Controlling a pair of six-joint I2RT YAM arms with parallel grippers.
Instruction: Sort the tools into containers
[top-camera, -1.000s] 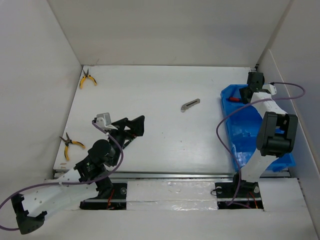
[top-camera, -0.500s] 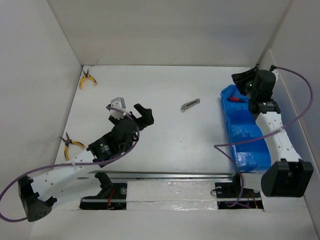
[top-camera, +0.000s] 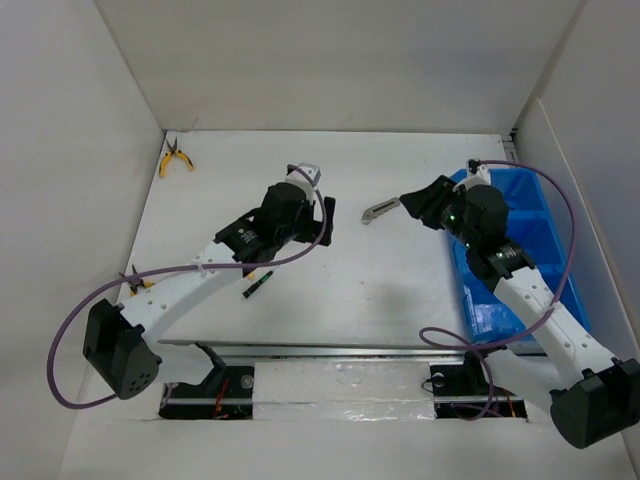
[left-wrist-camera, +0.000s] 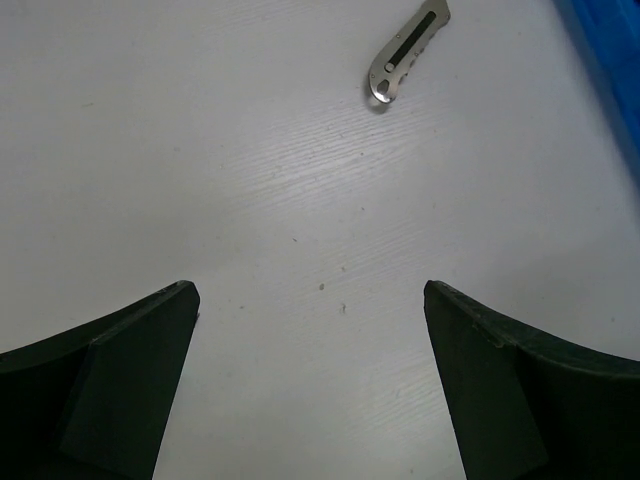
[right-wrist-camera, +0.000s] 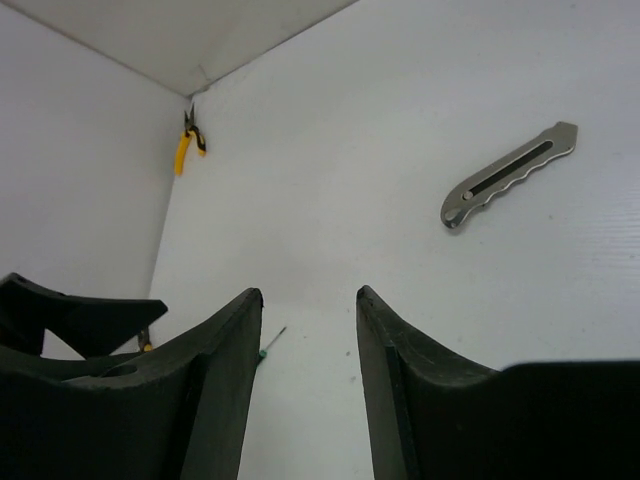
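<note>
I found grey metal utility knife, yellow-handled pliers, dark slim screwdriver unsorted on tabletop (blue plastic bin contents unclear). Left jaws wide, right jaws partly open, both empty.

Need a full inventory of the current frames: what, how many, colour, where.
utility knife: 1, grey metal, on the table between the two end effectors
pliers: 1, yellow handles, far-left table corner
second pliers: 1, yellow handles, left table edge, partly hidden by the left arm
screwdriver: 1, dark with a green end, on the table beside the left arm
bin: 1, bright blue, divided, right side; partly covered by the right arm
table: 1, white
cables: 2, purple, one per arm
left end effector: 1, black, open wide, empty
right end effector: 1, black, partly open, empty
</note>
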